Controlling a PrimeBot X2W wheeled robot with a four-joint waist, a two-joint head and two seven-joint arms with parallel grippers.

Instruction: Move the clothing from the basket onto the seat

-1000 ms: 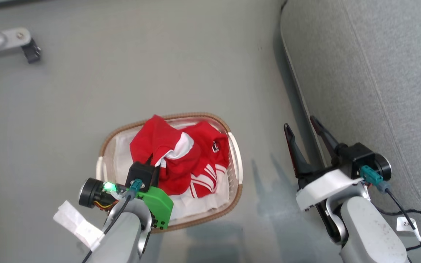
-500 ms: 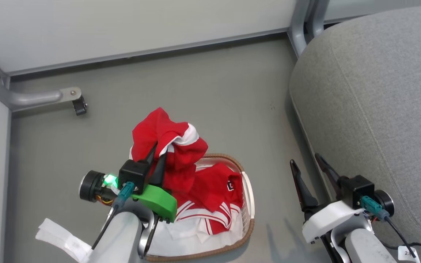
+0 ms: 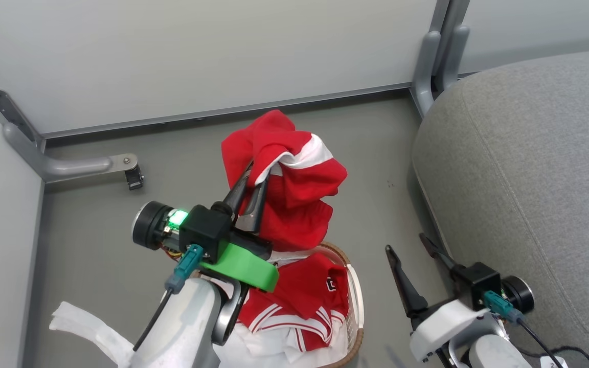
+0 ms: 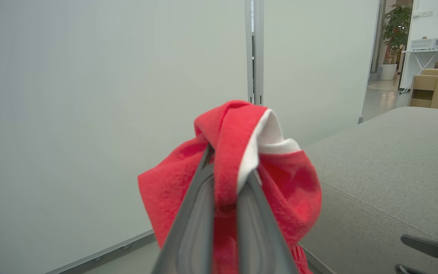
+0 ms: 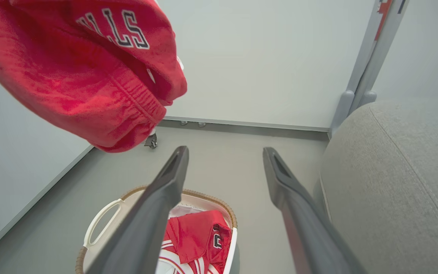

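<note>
— Status of the left pincer (image 3: 257, 173)?
— Pressed together on a fold of the red clothing (image 3: 294, 199), with white trim pinched between the fingers. Held aloft above the basket (image 3: 360, 306); seen from the right wrist, hanging clear of the rim.

— Markings on that red clothing?
— Dark letters edged in white, partly cut off by the frame. Gathered elastic band along the lower edge.

— Contents of the basket?
— A second red piece (image 3: 299, 294) lying inside, with white stripes and a small dark badge, on top of a white liner (image 3: 274, 353). Set on the grey floor (image 3: 95, 245).

— Status of the right pincer (image 3: 405, 242)?
— Spread wide, gripping nothing. Positioned low, between the basket and the seat (image 3: 529, 179), near the seat's rounded edge.

— Seat in relation to the red clothing?
— Off to the right and apart from it, with open floor between.

— Surroundings?
— Pale wall panels (image 3: 197, 61) behind. Grey metal post (image 3: 429, 71) at the seat's far corner. Metal foot with a dark caster (image 3: 134, 179) near the left wall.
</note>
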